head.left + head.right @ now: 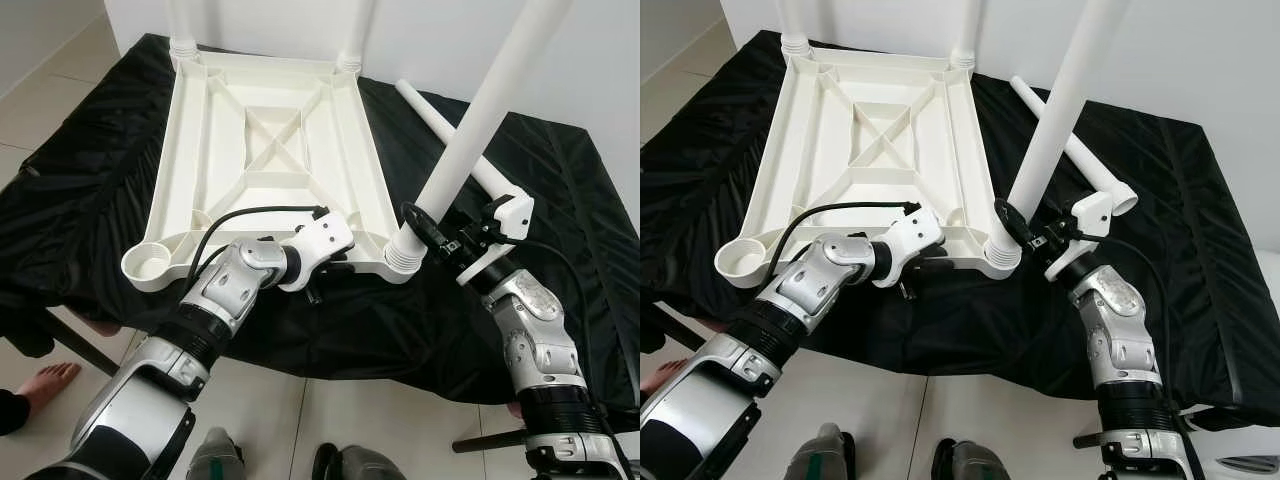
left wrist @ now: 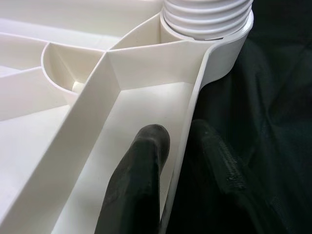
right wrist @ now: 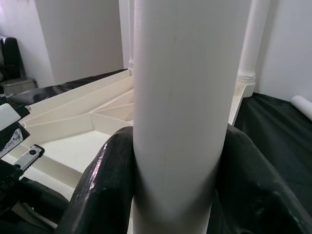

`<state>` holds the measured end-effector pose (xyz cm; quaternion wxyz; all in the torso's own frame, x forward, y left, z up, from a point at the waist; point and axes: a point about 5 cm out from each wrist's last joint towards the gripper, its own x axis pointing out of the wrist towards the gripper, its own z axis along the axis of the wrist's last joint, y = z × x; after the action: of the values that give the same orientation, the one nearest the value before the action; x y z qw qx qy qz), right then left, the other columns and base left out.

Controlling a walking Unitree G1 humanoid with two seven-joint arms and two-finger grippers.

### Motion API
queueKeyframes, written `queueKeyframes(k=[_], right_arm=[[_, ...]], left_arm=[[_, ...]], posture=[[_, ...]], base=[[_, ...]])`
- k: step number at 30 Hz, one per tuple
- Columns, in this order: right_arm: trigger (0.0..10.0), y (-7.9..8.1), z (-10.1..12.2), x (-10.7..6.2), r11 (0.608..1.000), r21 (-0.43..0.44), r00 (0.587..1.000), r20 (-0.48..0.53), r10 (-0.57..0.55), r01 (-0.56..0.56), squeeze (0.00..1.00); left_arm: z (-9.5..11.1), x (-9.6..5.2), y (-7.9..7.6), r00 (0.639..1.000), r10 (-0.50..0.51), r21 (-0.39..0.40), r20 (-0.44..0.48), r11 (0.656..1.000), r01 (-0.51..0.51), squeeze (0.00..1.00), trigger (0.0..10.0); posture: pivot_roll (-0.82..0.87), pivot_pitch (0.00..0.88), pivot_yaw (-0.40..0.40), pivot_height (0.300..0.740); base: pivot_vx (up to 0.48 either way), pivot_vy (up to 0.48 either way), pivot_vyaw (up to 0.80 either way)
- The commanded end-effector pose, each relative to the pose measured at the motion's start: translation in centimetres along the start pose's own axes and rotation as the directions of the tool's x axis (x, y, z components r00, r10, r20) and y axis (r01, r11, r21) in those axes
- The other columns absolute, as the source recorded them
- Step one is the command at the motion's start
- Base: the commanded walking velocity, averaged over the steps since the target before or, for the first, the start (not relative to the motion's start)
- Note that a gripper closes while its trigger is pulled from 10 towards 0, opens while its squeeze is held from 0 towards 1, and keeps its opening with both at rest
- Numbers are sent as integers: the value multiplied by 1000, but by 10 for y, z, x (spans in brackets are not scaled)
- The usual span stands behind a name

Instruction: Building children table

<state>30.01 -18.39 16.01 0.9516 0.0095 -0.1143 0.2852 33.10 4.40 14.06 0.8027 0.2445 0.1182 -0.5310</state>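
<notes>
A white plastic tabletop [image 1: 270, 150] lies upside down on black cloth, with two legs standing in its far corners. My left gripper [image 1: 335, 268] is shut on the tabletop's near rim [image 2: 187, 126], one finger [image 2: 141, 180] inside and one outside. A white leg [image 1: 480, 130] stands tilted in the near right corner socket [image 1: 405, 255]. My right gripper [image 1: 432, 232] is shut on this white leg [image 3: 178, 122] just above the socket. Another loose leg [image 1: 450, 130] lies on the cloth behind it. The near left corner socket [image 1: 147, 264] holds nothing.
The black cloth [image 1: 90, 170] covers a low platform whose front edge runs just below the tabletop. A person's bare foot [image 1: 45, 382] rests on the tiled floor at the lower left. White walls stand behind.
</notes>
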Motion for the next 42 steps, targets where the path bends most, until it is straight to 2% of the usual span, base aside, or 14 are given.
queueKeyframes(k=[1,15,26,31,36,38,40,41,42], right_arm=[[10000,3,-45,-23,995,76,979,-200,-42,58,0],[10000,6,-41,-18,983,64,974,-156,-162,173,0],[10000,28,-28,-5,976,48,974,-88,-207,211,0],[10000,36,-24,-2,960,24,959,-69,-275,277,0],[10000,41,-22,0,933,30,932,-73,-356,359,0],[10000,45,-22,1,908,27,906,-81,-415,418,0],[10000,45,-22,1,908,27,906,-81,-415,418,0],[10000,46,-22,1,891,19,889,-78,-451,453,0],[10000,46,-22,1,891,19,889,-78,-451,453,0]], left_arm=[[-4,-4,4,1000,14,-1,-25,1000,-14,0,10000],[-2,-4,6,1000,17,3,-21,1000,-17,0,10000],[-1,-3,7,1000,15,6,-18,1000,-15,0,10000],[0,-3,7,1000,15,8,-17,1000,-15,0,10000],[1,-3,8,1000,15,9,-16,1000,-15,0,10000],[1,-3,7,1000,13,10,-14,1000,-13,0,10000],[1,-3,7,1000,13,10,-14,1000,-13,0,10000],[2,-3,7,1000,12,11,-14,1000,-11,0,10000],[2,-3,7,1000,12,11,-14,1000,-11,0,10000]], posture=[[71,102,-90,740],[63,95,-90,740],[59,95,-92,740],[58,95,-93,740],[58,94,-93,740],[58,95,-92,740],[58,95,-92,740],[57,95,-89,740],[57,95,-89,740]], base=[[0,0,0],[0,0,0],[0,0,0],[0,0,0],[0,0,0],[0,0,0],[0,0,0],[0,0,0],[0,0,0]])
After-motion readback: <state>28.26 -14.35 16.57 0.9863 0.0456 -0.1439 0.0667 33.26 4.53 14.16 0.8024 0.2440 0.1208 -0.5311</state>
